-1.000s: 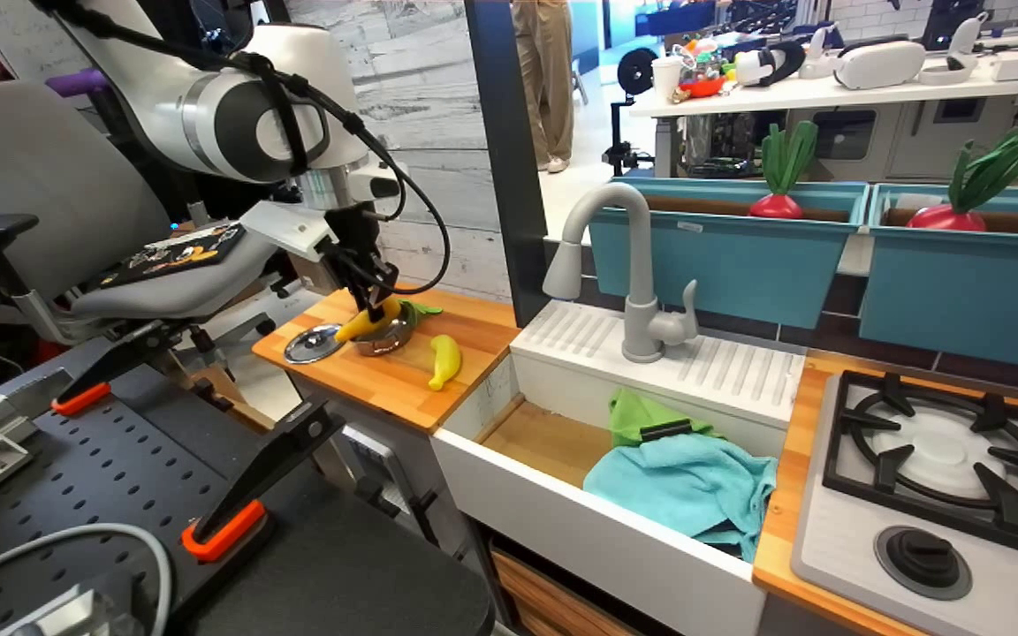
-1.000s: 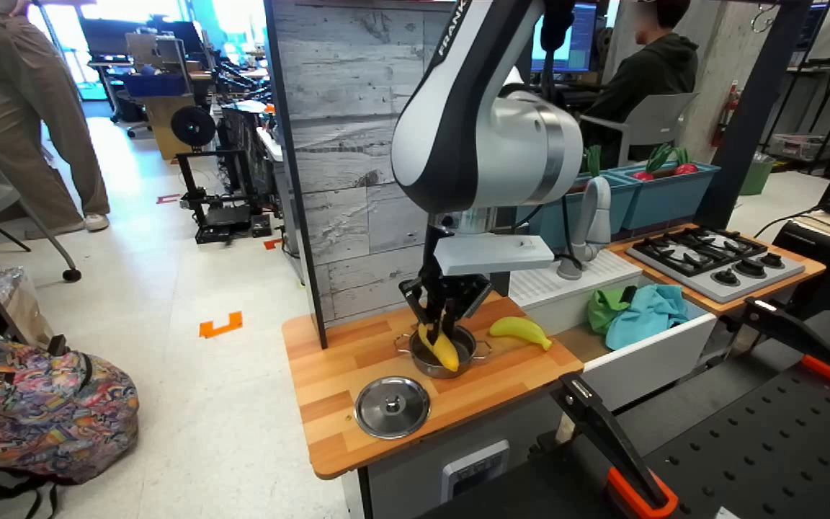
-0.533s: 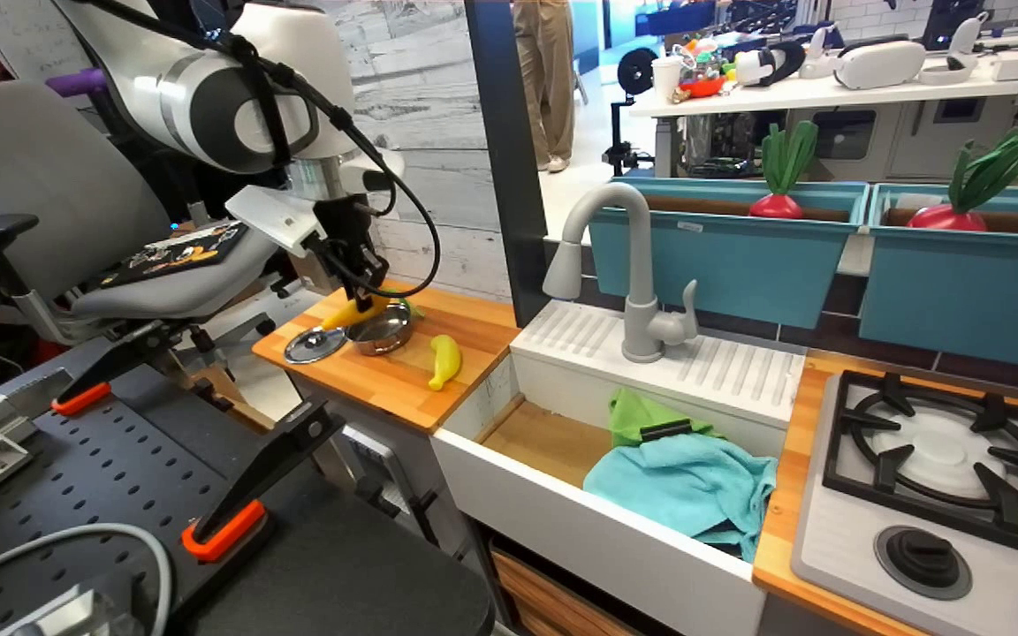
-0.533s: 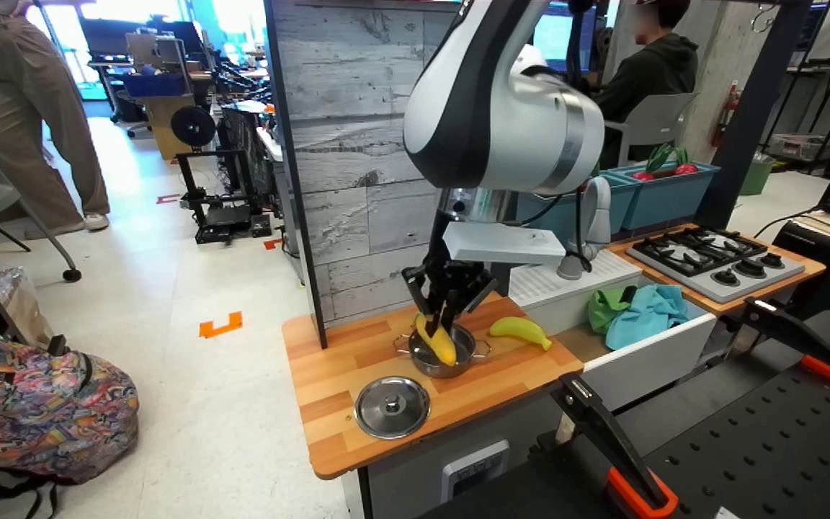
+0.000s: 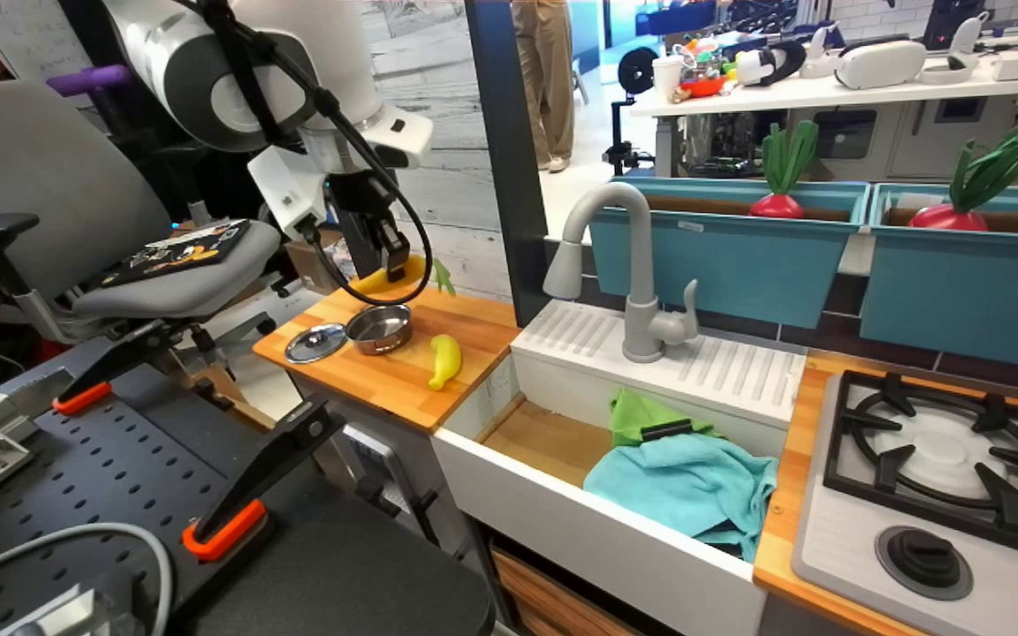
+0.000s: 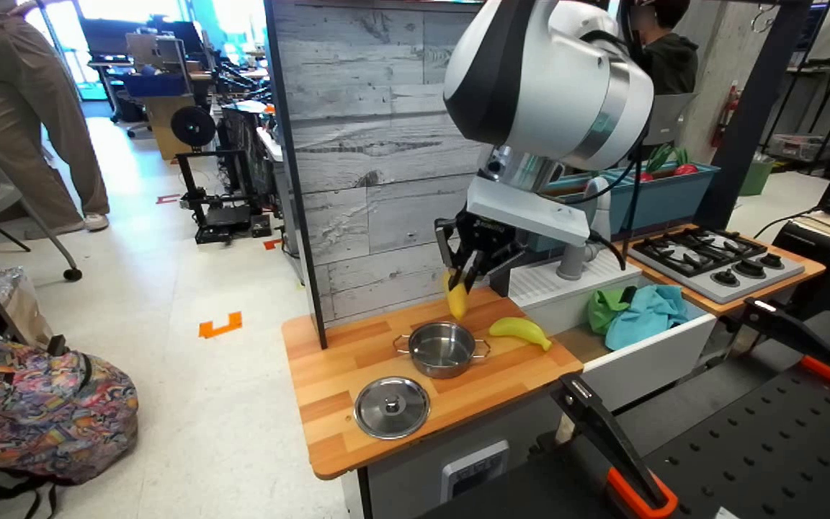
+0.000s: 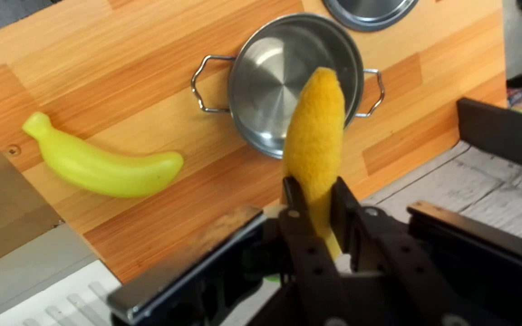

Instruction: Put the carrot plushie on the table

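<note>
I'm pinching the carrot (image 7: 315,131) in the pincer (image 7: 316,194), and it's hanging above the counter (image 6: 343,371), on the wall (image 6: 357,166) side of the pot (image 6: 442,369), as I'm reading it. I'm judging this the carrying step; the next move is calling for lowering onto bare wood and letting go. I'm favouring the patch between the pot, the lid (image 6: 392,412) and the edge opposite the sink (image 5: 597,548) (the banana (image 6: 519,329) is crowding the sink's side), and minding that back wall.

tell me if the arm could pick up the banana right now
Probably not yet: its pincer grips the carrot plushie, though nothing seems to cover the banana on the table.
</note>
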### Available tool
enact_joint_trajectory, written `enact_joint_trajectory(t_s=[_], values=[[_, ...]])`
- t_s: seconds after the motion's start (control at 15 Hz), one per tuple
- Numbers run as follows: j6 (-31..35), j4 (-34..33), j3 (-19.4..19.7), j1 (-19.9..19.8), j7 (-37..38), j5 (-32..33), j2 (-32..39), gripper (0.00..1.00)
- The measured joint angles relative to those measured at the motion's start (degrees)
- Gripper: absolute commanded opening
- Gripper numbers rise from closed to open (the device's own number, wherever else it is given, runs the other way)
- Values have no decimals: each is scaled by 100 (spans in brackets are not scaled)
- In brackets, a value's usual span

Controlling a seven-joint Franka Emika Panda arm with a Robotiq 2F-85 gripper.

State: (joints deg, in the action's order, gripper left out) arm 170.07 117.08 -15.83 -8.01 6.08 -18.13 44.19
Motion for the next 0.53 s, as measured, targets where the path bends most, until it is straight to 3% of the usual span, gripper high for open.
enact_joint_trajectory(t_s=[0.27,0.53], values=[[81,-135,303,-59,611,-344,-1,0],[93,-229,1028,319,1532,-408,6,0]])
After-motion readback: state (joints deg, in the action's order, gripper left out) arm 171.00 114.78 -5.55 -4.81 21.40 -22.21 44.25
